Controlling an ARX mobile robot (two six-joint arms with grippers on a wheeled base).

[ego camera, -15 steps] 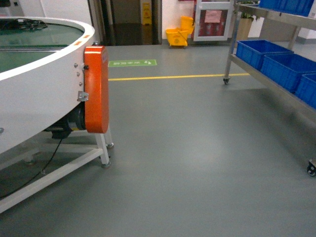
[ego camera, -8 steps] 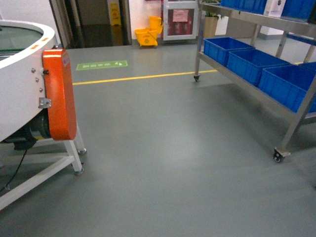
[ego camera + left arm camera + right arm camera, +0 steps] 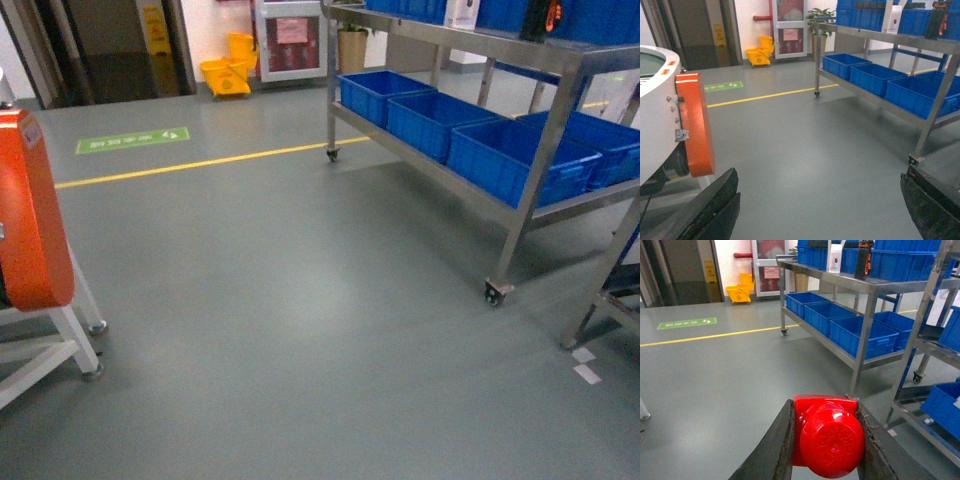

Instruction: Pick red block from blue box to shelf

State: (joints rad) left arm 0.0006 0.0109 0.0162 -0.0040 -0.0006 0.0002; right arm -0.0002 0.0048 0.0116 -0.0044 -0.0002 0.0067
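The red block (image 3: 827, 437), glossy with its round stud facing the camera, sits clamped between the two dark fingers of my right gripper (image 3: 825, 407), held above the grey floor. The shelf (image 3: 865, 335) stands ahead to the right as a steel rack on castors. It also shows in the head view as the shelf (image 3: 532, 190) at right, and in the left wrist view as the shelf (image 3: 880, 36). My left gripper (image 3: 819, 175) is open and holds nothing, with bare floor between its fingers. Blue boxes are in view on the shelf. Neither gripper appears in the head view.
Dark blue crates (image 3: 430, 115) fill the rack's lower tier. A white conveyor machine with an orange guard (image 3: 30, 210) stands at the left. A second rack's legs (image 3: 600, 270) are at far right. A yellow floor line (image 3: 200, 160) and a mop bucket (image 3: 228, 75) lie further off.
The head view has swung to the right. The conveyor machine slid to the left edge, and the steel rack with its crates came much further into view and nearer.
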